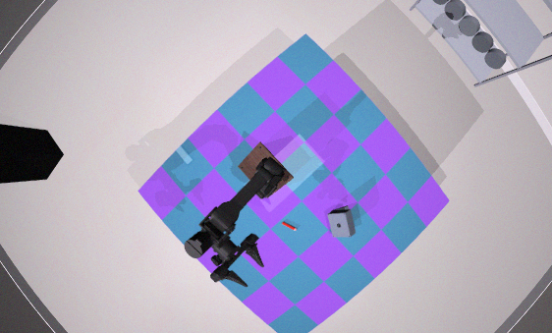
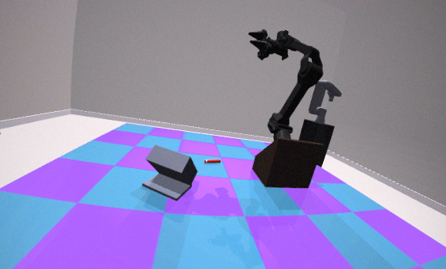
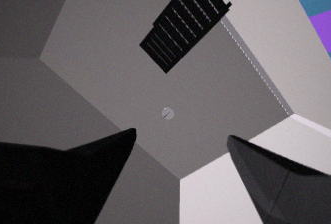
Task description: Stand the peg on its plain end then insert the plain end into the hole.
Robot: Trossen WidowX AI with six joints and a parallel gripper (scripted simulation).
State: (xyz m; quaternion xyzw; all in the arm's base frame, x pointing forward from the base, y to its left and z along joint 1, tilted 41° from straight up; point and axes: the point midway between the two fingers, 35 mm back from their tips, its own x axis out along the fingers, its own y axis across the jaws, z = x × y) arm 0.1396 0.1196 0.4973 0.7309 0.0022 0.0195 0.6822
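Note:
A red peg (image 1: pixel 288 225) (image 2: pixel 213 161) lies on its side on a blue square of the table. Its white band is at the end nearer the panel. The grey sloped panel (image 1: pixel 347 227) (image 2: pixel 168 158) stands beyond the peg from the arm base, with one dark hole (image 1: pixel 339 225) in its face; the exterior view does not show the hole. My gripper (image 1: pixel 254 276) (image 2: pixel 249 37) (image 3: pixel 180 136) is open and empty, raised high above the table and well off to the side of the peg. Neither peg nor panel shows in the wrist view.
The arm stands on a brown wooden base block (image 1: pixel 253 159) (image 2: pixel 287 164), a short way from the peg. The table has a blue and purple checkered top (image 1: pixel 324 259) (image 2: pixel 119 236). A dark pedestal (image 2: pixel 322 134) with a grey arm-like shape on it stands behind the base.

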